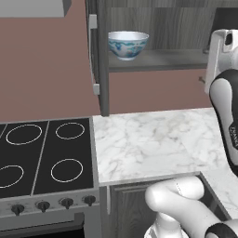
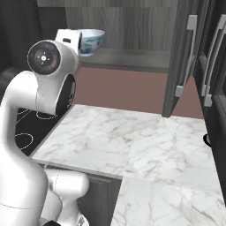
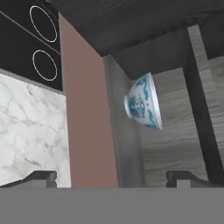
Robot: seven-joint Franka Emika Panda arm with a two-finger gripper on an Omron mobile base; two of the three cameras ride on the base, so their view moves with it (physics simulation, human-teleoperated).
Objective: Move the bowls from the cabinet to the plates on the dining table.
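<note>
Up in the open cabinet point(image 1: 186, 28) above the marble counter point(image 1: 153, 144), we are lining our pincer point(image 3: 111, 177), jaws apart and empty, toward the patterned bowl point(image 3: 143, 103) sitting alone on the shelf point(image 1: 158, 60), aiming to straddle its rim squarely.

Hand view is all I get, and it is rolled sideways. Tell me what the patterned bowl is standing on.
Observer: The bowl stands upright on the bottom shelf of the open wall cabinet, near its left end.
Operator: Give me what lies under that shelf.
Observer: A marble counter, with a black stove joined to its left side.
Operator: Say where the cabinet door is.
Observer: The right door is swung out toward the robot; its silver handle faces the opening.
Operator: Report the pincer.
Observer: The pincer is open and points at the shelf, short of the bowl.
</note>
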